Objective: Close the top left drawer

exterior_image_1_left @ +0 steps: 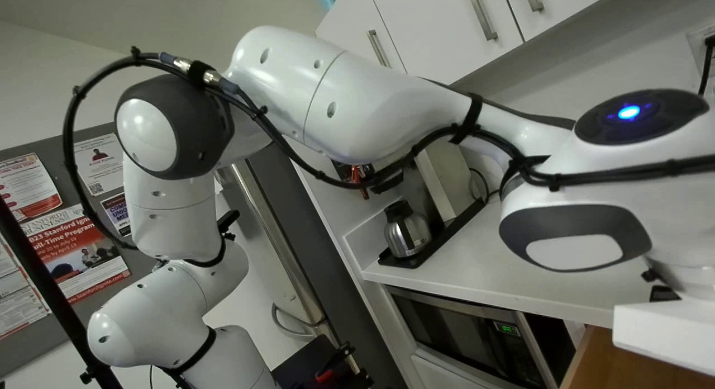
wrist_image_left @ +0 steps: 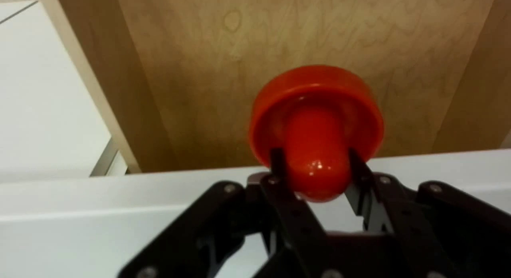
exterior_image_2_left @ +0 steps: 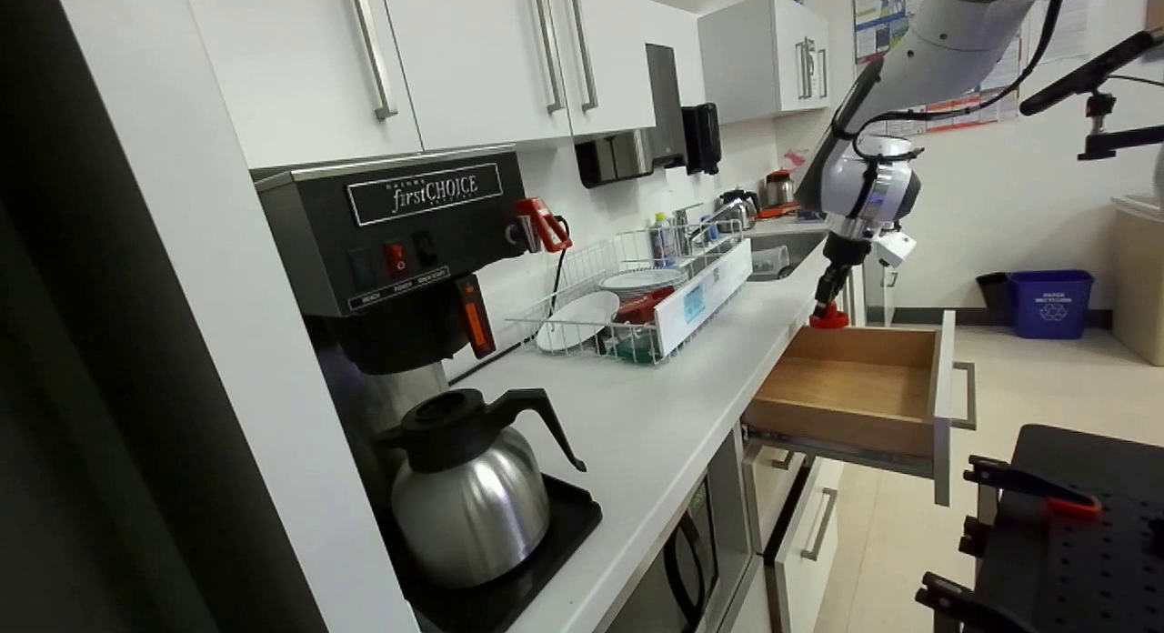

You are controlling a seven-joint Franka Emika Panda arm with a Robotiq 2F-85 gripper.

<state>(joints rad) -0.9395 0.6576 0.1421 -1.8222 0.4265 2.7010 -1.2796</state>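
The top left drawer is pulled far out, with a white front, bar handle and brown wood inside. Its wood shows at the lower right of an exterior view and fills the upper wrist view. My gripper is shut on the stem of a red knob-like object with a wide round base. In an exterior view the gripper points down with the red object at the drawer's far side by the counter edge. Whether the red object touches the drawer is unclear. The gripper is out of sight in an exterior view.
The white counter runs beside the drawer and carries a dish rack, coffee machine and carafe. A lower drawer seems partly out. A black perforated table with clamps stands before the drawer. A microwave sits below the counter.
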